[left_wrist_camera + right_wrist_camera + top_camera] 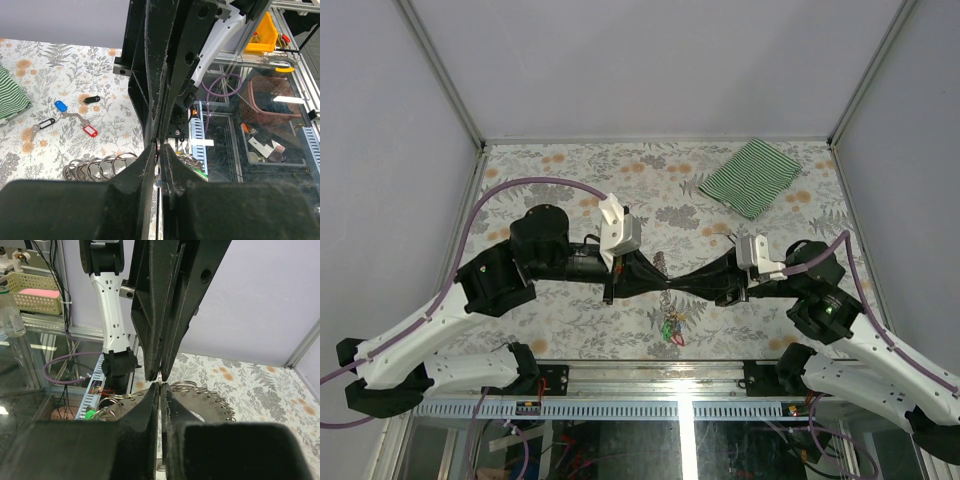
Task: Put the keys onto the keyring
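Note:
Over the table's near middle my left gripper (663,281) and right gripper (682,283) meet tip to tip. Both are shut on a thin metal ring of the keyring (210,395), a grey disc edged with small coiled rings (97,167). In the left wrist view my left gripper (159,150) pinches that ring, with the right gripper's fingers (167,75) coming in from above. From the right wrist, my right gripper (160,379) pinches the same ring under the left fingers (160,305). Tagged keys (672,327) hang below the keyring. A blue-tagged key (60,105), a black one (91,99) and a red one (90,130) lie loose on the table.
A green-striped cloth (750,176) lies at the back right of the floral table (560,170). The table's near edge has a metal rail (650,372). Beyond that edge sit a pink basket (270,97) and a yellow bin (262,32).

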